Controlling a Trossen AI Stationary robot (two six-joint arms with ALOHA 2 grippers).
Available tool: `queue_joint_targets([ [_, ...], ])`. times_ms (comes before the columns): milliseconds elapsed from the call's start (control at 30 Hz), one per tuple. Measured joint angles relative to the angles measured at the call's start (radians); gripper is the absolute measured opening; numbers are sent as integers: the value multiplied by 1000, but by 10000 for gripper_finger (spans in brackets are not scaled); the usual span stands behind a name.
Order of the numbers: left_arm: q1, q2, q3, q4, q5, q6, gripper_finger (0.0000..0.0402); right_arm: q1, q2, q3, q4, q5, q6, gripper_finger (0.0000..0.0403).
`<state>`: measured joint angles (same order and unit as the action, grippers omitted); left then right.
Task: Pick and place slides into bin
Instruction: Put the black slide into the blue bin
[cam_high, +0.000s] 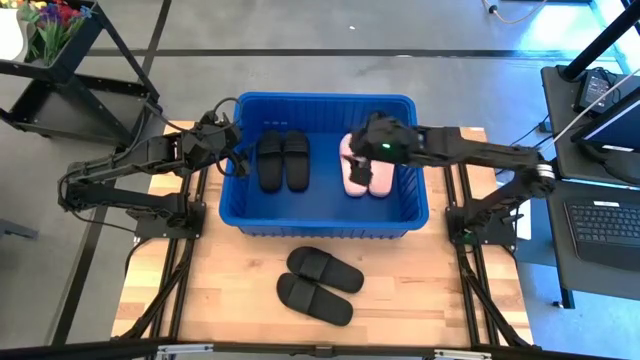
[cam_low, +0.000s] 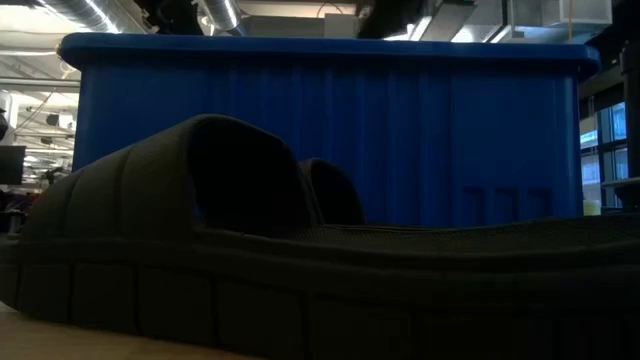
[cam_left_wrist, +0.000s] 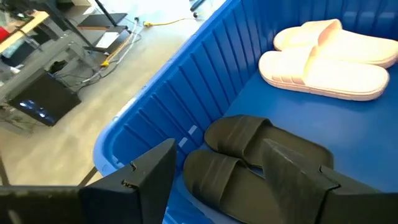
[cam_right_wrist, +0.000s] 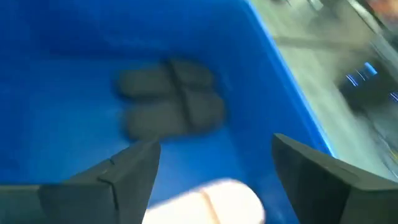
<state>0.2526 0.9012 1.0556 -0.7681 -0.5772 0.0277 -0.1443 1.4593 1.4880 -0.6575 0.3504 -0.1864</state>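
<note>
The blue bin (cam_high: 322, 215) stands mid-table. Inside it, a black pair of slides (cam_high: 283, 160) lies flat on the floor toward the left wall, and the pale pink pair (cam_high: 354, 186) lies toward the right wall. A second black pair (cam_high: 318, 283) lies on the table before the bin, and fills the low view (cam_low: 200, 250). My left gripper (cam_high: 236, 155) is open and empty over the bin's left rim, looking at the black pair (cam_left_wrist: 249, 155). My right gripper (cam_high: 364, 150) is open above the pink pair (cam_right_wrist: 211, 199) and touches nothing that shows.
The bin's ribbed walls (cam_left_wrist: 186, 93) stand on all sides of both grippers' working room. Bare wooden tabletop (cam_high: 240, 290) lies left and right of the front black pair. A laptop and desk (cam_high: 600, 220) stand off the table's right side, and a shelf with flowers (cam_high: 50, 30) at far left.
</note>
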Motion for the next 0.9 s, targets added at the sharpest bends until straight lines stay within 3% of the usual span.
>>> queue_joint_targets([
  [233,-1,0,0,-2,21,-1,228,223,-54,31,21,-133,54,304],
  [433,-1,0,0,-9,21,5,228,420,33,28,23,-134,23,304],
  [667,0,0,0,-16,22,-24,228,565,208,27,26,26,9,304],
  [900,0,0,0,-86,22,-77,228,617,370,27,27,41,-96,288],
])
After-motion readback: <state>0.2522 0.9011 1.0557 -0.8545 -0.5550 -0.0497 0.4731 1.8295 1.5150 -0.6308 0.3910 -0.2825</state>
